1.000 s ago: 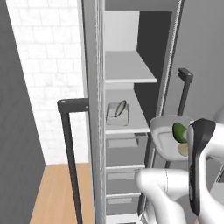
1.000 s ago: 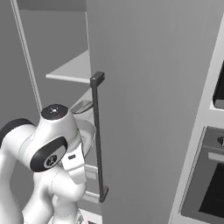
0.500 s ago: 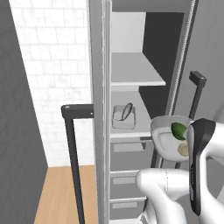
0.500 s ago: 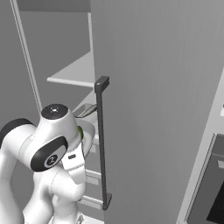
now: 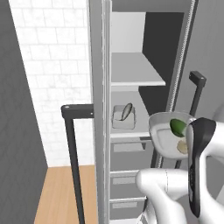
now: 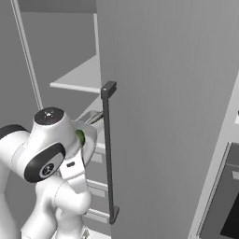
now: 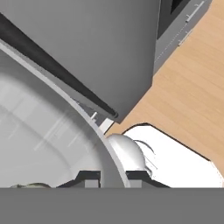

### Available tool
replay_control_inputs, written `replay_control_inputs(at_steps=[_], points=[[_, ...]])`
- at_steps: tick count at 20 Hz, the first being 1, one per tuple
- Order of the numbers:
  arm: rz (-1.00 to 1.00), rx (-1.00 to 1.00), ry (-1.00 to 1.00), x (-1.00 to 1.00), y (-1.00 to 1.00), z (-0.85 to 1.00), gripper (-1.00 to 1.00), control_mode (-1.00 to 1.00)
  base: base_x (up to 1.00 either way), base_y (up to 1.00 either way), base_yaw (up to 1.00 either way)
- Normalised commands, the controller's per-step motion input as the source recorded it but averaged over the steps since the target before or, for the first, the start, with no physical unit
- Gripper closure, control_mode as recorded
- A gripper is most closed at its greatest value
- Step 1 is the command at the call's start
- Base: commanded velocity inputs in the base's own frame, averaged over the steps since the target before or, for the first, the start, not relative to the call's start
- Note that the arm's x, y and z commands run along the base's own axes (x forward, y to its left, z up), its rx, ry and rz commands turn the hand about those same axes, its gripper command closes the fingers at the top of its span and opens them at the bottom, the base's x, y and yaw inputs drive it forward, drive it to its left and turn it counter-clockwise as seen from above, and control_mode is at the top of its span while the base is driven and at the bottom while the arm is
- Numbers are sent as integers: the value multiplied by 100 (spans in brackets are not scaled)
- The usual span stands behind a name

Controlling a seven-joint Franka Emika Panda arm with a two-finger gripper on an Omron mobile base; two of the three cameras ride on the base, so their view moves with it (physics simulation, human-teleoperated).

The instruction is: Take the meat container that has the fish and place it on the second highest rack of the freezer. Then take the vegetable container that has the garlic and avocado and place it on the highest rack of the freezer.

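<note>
The vegetable container [image 5: 162, 130], a light-grey bowl, hangs in front of the open freezer [image 5: 131, 52] at the height of the second highest rack [image 5: 127, 134]. Inside it lie the dark green avocado [image 5: 177, 127] and the pale garlic [image 5: 181, 147]. My gripper [image 7: 113, 177] is shut on the container's rim [image 7: 101, 144], one fingertip on each side of it. The fish [image 5: 126, 111] lies in its tray [image 5: 122, 120] on the second highest rack. Above it, the highest rack [image 5: 136, 72] is bare. The avocado [image 6: 80, 136] also peeks out behind my arm.
The freezer's door [image 6: 163, 107] stands open on the right, its dark bar handle [image 6: 108, 154] close to my arm. Another dark handle [image 5: 71, 148] stands left of the opening. Grey drawers [image 5: 126, 148] sit under the racks. Wood floor [image 7: 188, 87] lies below, an oven [image 6: 224, 191] far right.
The whole picture has shifted a little, so the base has moved relative to the freezer. The container stays held in the same spot beside my arm.
</note>
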Motion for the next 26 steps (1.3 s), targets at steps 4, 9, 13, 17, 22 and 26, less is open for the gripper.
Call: replay_control_inputs(at_steps=[4, 9, 13, 17, 22, 26], points=[[-1, -12, -4, 13, 51, 100, 100, -100, 0, 0, 0], [-5, -3, -5, 89, 9, 86, 100, -100, 0, 0, 0], [-11, 0, -19, 100, 13, 28, 100, -100, 0, 0, 0], [-13, 0, -13, 100, 16, 35, 100, -100, 0, 0, 0], [-13, 7, -19, 80, 17, 5, 100, -100, 0, 0, 0], [0, 8, -5, 79, 0, 0, 100, -100, 0, 0, 0]])
